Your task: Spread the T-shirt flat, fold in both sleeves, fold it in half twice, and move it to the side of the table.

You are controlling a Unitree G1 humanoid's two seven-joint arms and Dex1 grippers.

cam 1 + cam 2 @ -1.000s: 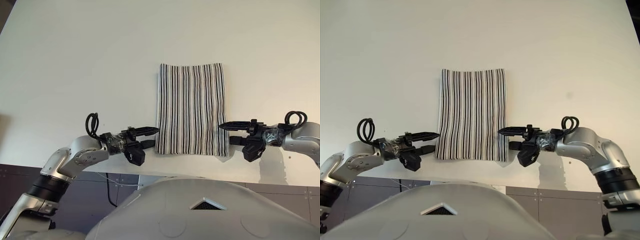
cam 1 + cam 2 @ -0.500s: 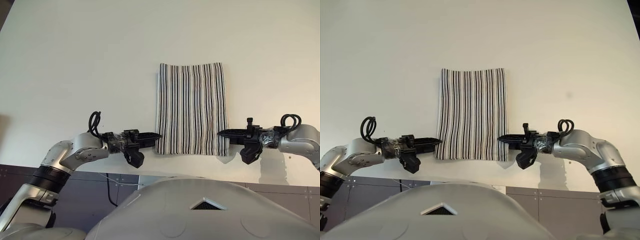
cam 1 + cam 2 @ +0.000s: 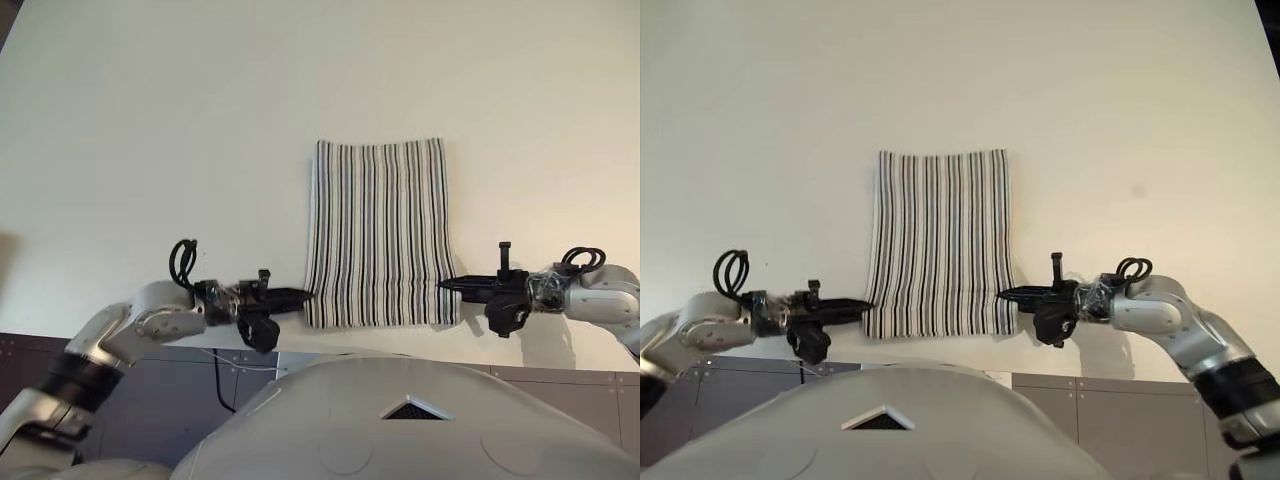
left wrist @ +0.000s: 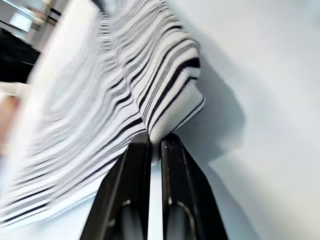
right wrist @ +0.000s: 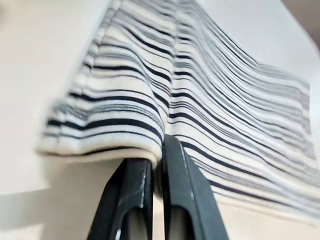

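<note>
**Pincers now clamped on both near shirt corners**

Left pincer [image 3: 303, 295] sits low at the near-left corner of the T-shirt [image 3: 380, 230]. Its fingers are pressed together on the hem corner, whereas a second ago they were spread beside it. The T-shirt lies as a narrow striped rectangle mid-table [image 3: 150, 150], sleeves already tucked in. Its near hem is close to the front edge, drawn slightly nearer than before. Right pincer [image 3: 447, 285] matches the left: closed on the near-right corner, open a second ago. Both grasps look made, so the first half fold can likely start by carrying the near hem over to the far hem. The corner grips are thin, so the layers could slip or separate.
</note>
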